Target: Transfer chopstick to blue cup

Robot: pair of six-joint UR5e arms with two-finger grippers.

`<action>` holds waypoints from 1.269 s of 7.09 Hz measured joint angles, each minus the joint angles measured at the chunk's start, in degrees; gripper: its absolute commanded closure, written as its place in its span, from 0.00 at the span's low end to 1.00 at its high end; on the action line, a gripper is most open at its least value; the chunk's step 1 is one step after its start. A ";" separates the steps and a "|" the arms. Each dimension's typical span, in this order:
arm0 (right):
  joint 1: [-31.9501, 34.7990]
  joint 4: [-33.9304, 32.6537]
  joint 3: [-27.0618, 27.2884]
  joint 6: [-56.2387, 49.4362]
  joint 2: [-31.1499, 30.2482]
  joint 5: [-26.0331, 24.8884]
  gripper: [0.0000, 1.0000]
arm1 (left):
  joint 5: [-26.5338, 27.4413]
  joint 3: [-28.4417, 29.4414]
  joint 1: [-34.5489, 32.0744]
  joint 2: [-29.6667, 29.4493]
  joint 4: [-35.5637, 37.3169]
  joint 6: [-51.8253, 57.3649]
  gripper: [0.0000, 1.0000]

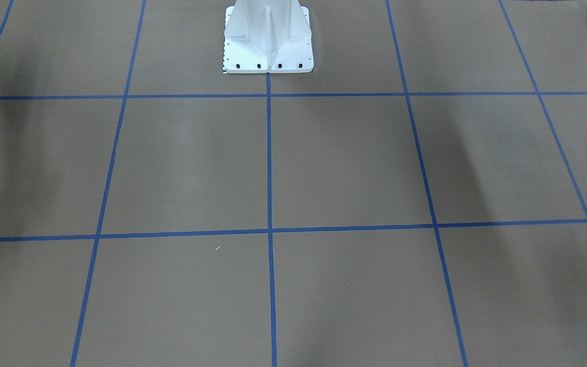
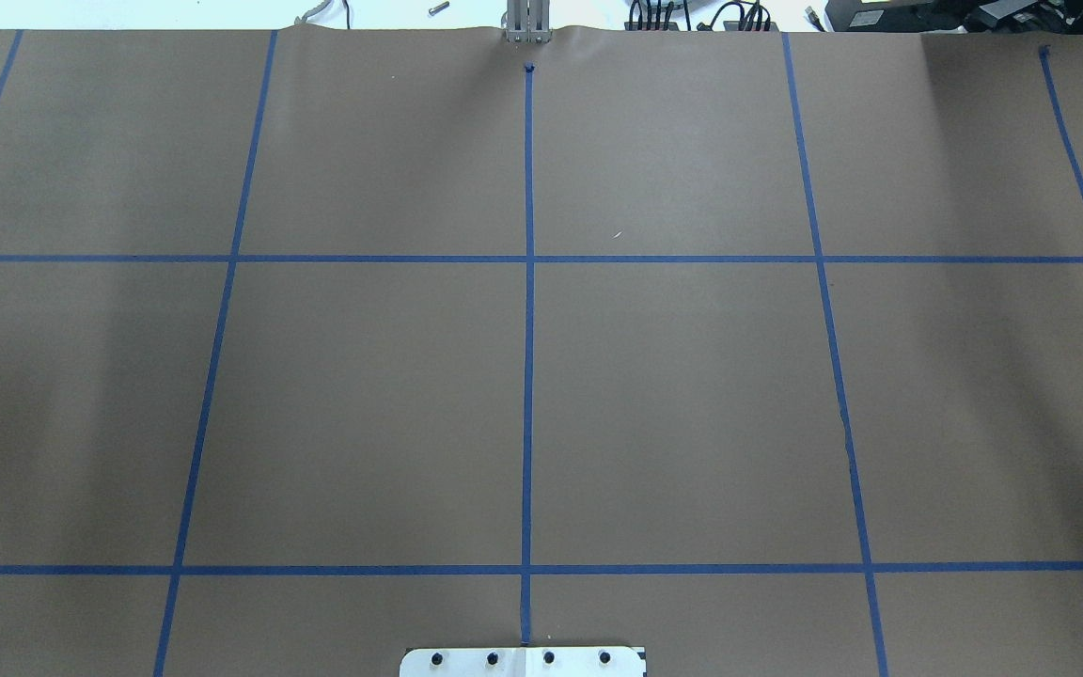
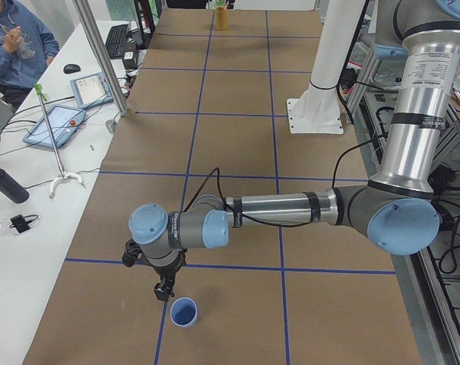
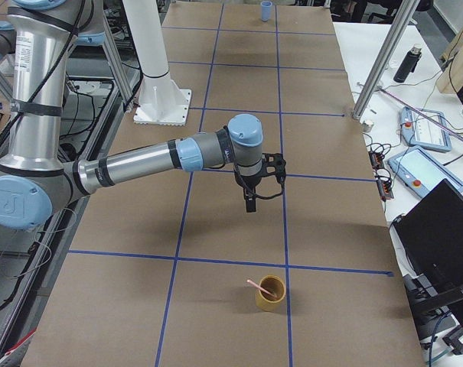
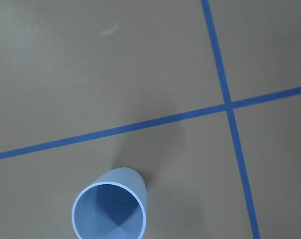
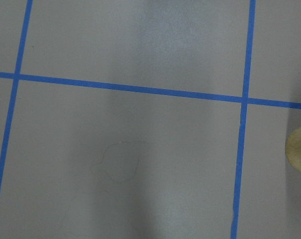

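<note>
Left side: the left gripper (image 3: 163, 294) hangs well above the table, just beside the blue cup (image 3: 184, 312) but not touching it. The cup stands upright with nothing in it.
Left fingers: can't tell if they're spread or closed. Only the side camera catches them, and the wrist camera shows just the cup and tape lines.
Right side: the right gripper (image 4: 250, 203) hovers above the table, pointing down, nothing visibly in it.
Right fingers: same deal, can't tell from here.
Chopstick: it's leaning inside the yellow cup (image 4: 270, 293) at the table's end on the robot's right, with the chopstick (image 4: 255, 284) poking out over the rim.
Stick vs fingers: well apart. The yellow cup sits in the next taped square over from the right gripper, toward the table's end.
Step, I'd guess: the left arm goes to get the blue cup.
Doing it well: come in over the cup, pinch it below the rim, then lift straight up so the cup doesn't tip.
After that: the chopstick is at the other end, so probably the right arm gets it.
</note>
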 measured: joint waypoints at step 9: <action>-1.17 0.03 -0.66 1.02 0.53 -0.21 0.00 | 2.08 17.61 -0.38 0.16 -21.91 -10.85 0.02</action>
